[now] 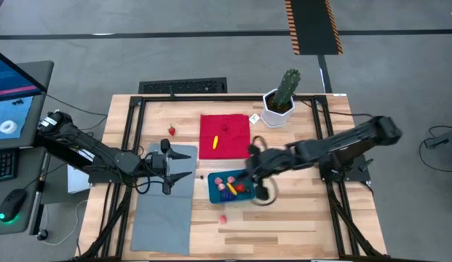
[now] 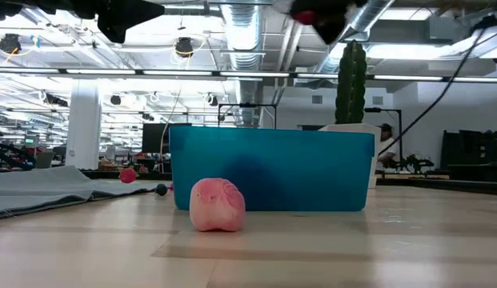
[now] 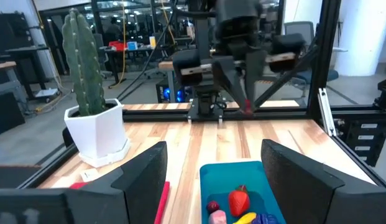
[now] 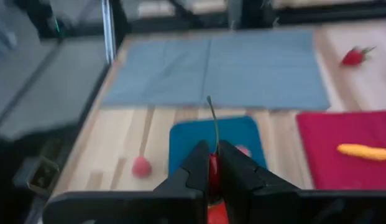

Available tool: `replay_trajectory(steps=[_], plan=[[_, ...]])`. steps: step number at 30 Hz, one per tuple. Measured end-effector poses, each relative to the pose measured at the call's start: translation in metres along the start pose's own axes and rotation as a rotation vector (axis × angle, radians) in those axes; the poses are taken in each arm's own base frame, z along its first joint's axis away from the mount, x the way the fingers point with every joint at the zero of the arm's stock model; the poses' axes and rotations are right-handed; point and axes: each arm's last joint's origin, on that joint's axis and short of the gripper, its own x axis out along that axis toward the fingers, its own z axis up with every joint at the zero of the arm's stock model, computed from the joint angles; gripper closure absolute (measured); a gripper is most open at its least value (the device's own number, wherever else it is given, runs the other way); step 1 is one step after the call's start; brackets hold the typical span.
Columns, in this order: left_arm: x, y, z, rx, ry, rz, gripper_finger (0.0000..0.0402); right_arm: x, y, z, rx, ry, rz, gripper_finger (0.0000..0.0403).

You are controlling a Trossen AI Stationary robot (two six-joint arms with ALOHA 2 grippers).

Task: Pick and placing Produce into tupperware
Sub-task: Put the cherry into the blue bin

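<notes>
I've got the right gripper (image 4: 212, 163) pinched on a small red cherry (image 4: 213, 171) w/ its stem (image 4: 214, 124) sticking straight out past the fingertips, so the long axis runs along the fingers toward the tupperware (image 1: 230, 188). It's held above the tub's 3 o'clock edge, probably lined up for a drop. Tub sits mid-table at 6 o'clock from the red cloth (image 1: 226, 135), w/ a strawberry (image 3: 238, 200) etc. already in. Pink piece (image 2: 217, 205) lies on the wood at the tub's 6. Left gripper (image 1: 167, 168) waits over the grey mat (image 1: 164, 207), jaws wide, empty.
</notes>
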Motion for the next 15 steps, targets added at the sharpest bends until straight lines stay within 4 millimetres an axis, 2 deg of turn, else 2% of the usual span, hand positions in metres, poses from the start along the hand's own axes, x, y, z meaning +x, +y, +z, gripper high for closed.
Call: replay_trajectory(steps=[3,8,15], plan=[[0.0,0.0,0.0,0.001,0.002,0.001,0.015,-0.023,-0.006,-0.012,0.04,-0.097,-0.001,0.0354],[0.0,0.0,0.0,0.006,0.003,0.003,0.015,-0.052,-0.009,-0.043,0.075,-0.222,-0.011,0.0354],[0.0,0.0,0.005,0.029,-0.042,0.001,0.015,-0.074,-0.007,-0.082,0.051,-0.432,0.019,0.0354]])
